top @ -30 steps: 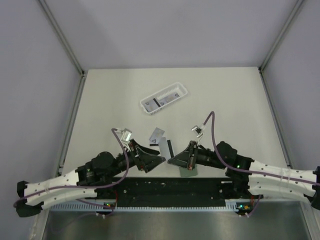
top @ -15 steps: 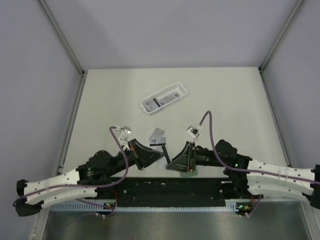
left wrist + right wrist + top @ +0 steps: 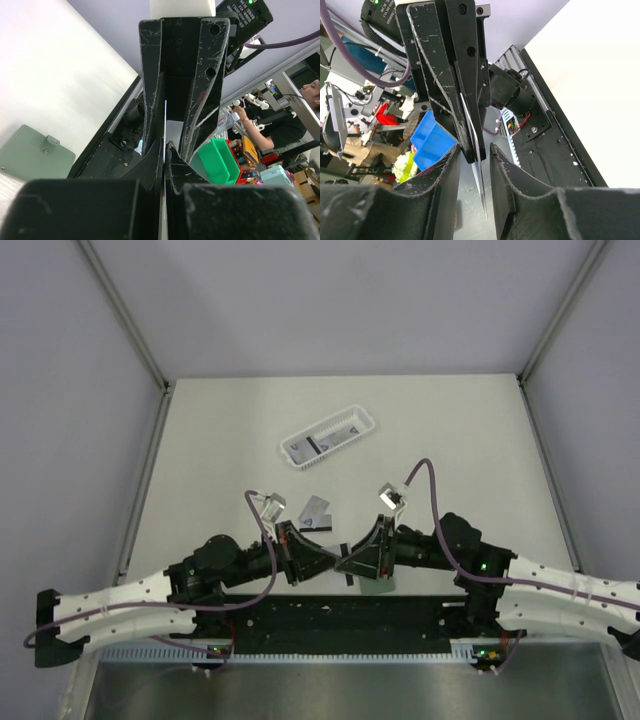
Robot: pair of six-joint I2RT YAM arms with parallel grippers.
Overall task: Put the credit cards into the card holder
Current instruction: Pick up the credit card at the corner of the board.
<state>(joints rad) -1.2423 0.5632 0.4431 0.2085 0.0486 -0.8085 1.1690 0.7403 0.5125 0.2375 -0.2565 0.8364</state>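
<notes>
My two grippers meet tip to tip near the table's front edge. My left gripper is shut on a thin light-grey credit card, seen edge-on. My right gripper is open, its fingers standing either side of the left gripper's tips and the card without pressing on it. The sage-green card holder lies flat on the table under the right gripper, partly hidden by it. Another credit card lies loose on the table just beyond the grippers.
A white slotted basket with more cards in it stands at mid-table, farther back. The black base plate of the arms runs along the near edge. Grey walls close off the left, right and back.
The card has passed from my right gripper to my left: the left shut on it and the right opened. Both grippers have drawn closer together, the left moving right.
</notes>
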